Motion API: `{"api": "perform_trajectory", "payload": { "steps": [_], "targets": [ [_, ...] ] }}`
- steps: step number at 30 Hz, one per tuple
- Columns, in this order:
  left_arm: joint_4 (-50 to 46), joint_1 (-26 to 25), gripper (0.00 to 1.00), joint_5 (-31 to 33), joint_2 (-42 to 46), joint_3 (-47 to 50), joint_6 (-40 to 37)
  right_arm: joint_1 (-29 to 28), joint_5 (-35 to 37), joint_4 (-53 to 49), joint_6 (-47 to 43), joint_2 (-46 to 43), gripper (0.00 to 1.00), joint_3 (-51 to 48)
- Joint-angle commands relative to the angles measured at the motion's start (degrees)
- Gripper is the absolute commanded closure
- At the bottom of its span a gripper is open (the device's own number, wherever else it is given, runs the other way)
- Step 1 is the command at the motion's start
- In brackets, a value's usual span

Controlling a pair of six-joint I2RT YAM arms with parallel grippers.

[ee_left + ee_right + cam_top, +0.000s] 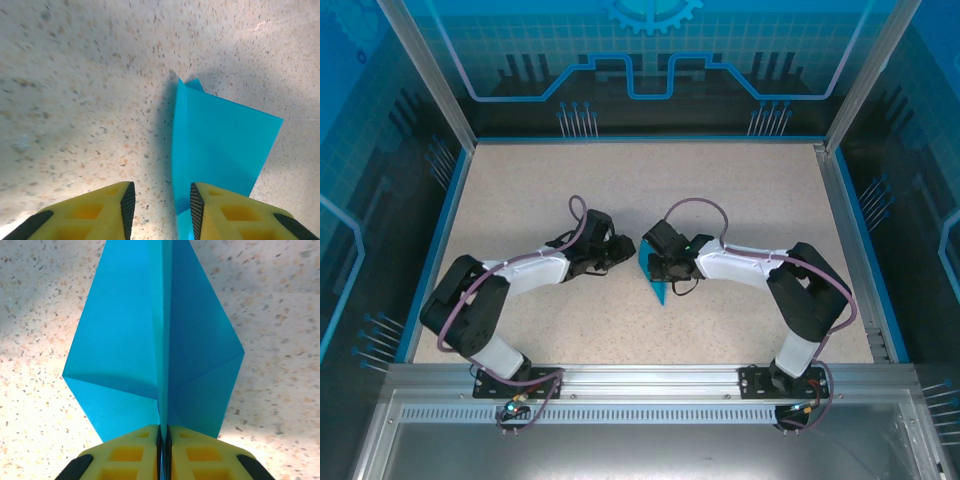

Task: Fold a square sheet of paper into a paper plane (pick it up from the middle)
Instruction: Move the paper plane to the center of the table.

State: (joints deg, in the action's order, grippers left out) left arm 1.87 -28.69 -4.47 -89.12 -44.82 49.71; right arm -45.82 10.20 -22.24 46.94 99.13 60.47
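Cyan paper plane [150, 340], a part-folded dart with a centre crease, at the middle of the speckled table [740, 190] between both arms, right gripper [163, 432] clenched on the crease, left gripper [162, 200] released, jaws apart, paper edge seemingly just beside one yellow finger [225, 212]

table [720, 200]: speckled beige, blue-edged | back wall [650, 110]: blue circuit graphics | front rail [640, 380]: aluminium

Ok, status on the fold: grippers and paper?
Right gripper shut on the paper plane at its centre crease. Left gripper open, paper edge between its fingers, unclamped. Plane partly folded, flaps spread. Nothing in the way.
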Motion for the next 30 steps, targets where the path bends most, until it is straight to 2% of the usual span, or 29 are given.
{"api": "perform_trajectory", "payload": {
  "steps": [1,7,10,19,25,30],
  "targets": [
    [-6.8,1.3,0.53,3.7,3.2,1.0,-0.2,-0.9,3.5,-6.3,-1.1,0.4,0.87,2.6],
    [-14.1,1.4,0.31,12.1,6.6,1.0,0.6,-0.9,3.5,-9.1,-1.4,4.7,0.84,6.0],
    [-16.6,1.7,0.22,14.8,7.0,0.7,0.6,-1.0,2.9,-9.3,-1.7,6.5,0.81,7.3],
    [-17.3,2.0,0.13,15.5,6.2,0.8,0.8,-1.9,2.8,-10.2,-1.7,9.6,0.8,9.7],
    [-19.0,2.0,0.02,17.1,6.4,0.8,0.7,-2.3,3.6,-11.7,-1.0,11.9,0.81,10.9],
    [-20.2,2.3,0.01,18.5,7.0,0.9,0.4,-2.7,4.9,-13.7,-0.4,13.8,0.84,11.9]
  ]
}}
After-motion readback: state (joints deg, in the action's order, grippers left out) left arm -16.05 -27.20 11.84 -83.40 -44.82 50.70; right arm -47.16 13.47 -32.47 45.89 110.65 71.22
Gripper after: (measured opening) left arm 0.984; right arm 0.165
